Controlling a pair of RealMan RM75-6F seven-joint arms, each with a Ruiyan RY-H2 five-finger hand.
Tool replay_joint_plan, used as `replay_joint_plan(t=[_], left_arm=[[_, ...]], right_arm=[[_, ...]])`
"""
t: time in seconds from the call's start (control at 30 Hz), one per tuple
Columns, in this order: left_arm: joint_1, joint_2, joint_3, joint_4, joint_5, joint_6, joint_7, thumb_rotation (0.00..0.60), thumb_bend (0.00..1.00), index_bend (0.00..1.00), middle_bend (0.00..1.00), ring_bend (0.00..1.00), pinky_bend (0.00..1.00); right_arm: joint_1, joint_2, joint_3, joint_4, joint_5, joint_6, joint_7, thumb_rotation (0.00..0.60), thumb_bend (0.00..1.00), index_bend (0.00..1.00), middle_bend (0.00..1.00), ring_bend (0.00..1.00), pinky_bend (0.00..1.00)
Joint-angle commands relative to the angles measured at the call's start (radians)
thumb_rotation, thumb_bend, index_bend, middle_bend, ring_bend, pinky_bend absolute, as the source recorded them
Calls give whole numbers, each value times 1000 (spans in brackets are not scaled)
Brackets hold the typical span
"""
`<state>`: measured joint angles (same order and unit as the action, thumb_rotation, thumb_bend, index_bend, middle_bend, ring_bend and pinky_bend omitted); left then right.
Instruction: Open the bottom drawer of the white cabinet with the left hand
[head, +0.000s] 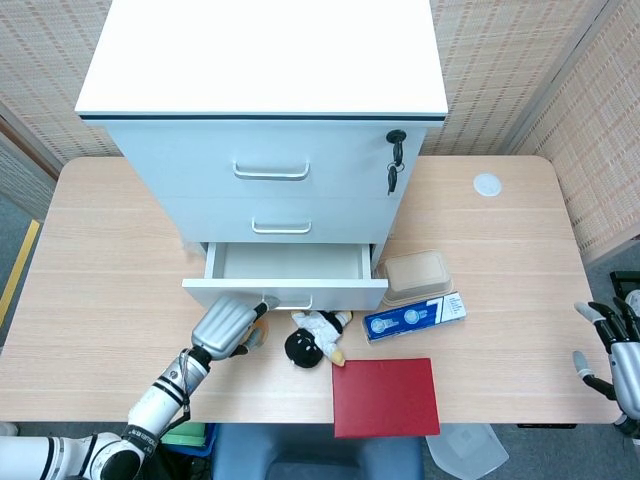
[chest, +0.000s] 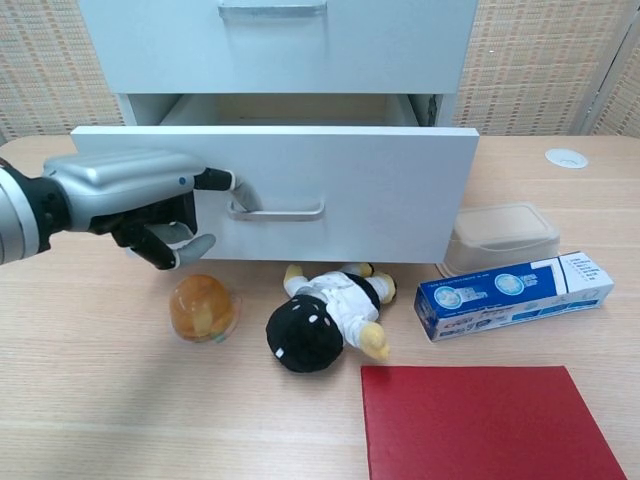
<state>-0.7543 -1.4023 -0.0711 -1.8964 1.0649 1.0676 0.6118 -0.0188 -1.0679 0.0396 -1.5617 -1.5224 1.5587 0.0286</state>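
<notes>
The white cabinet (head: 265, 60) (chest: 350, 45) stands at the back of the table. Its bottom drawer (head: 340, 293) (chest: 380, 190) is pulled well out, and its inside (head: 290, 262) looks bare. My left hand (head: 228, 325) (chest: 140, 195) sits at the drawer front's left side. One finger hooks into the left end of the drawer handle (head: 292, 303) (chest: 278, 211), and the other fingers curl underneath. My right hand (head: 615, 350) hangs past the table's right edge with its fingers spread, holding nothing.
A plush doll (head: 315, 335) (chest: 325, 315) and an amber dome (chest: 203, 308) lie just in front of the drawer. A beige container (head: 413, 276) (chest: 500, 235), a blue box (head: 413, 317) (chest: 512, 290) and a red folder (head: 385, 396) (chest: 490, 425) lie to the right.
</notes>
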Motion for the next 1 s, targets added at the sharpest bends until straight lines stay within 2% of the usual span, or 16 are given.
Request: replay_joint_plan(t=[0.03,0.53,0.8,0.9,1.0], left_arm=[[9,9,12,-18,14,8,-2,600,539,208,952,1000,1000],[52,45,72,-99,96,31,-12,600,539,208,952,1000,1000],[111,51,93,-106,294,125,-92,600,536,228,937,1000,1000],[144,65,110,-108,390,179,-128,600,536,293,922,993,1000],[185,73,117,-85,482,259,-180,600,537,402,904,976,1000]], right_arm=[[-1,-1,-1,0,-1,2,-1,600,343,184,178,136,183],[-12,-4,-5,-3,-7,13,-8,600,343,184,178,136,183],[-15,-3,-4,-6,-9,18,-9,600,343,184,178,136,183],[-17,-4,-3,-4,-6,18,-7,600,343,184,178,136,183],[-16,-4,-2,-2,0,14,-4,600,343,183,178,136,183]])
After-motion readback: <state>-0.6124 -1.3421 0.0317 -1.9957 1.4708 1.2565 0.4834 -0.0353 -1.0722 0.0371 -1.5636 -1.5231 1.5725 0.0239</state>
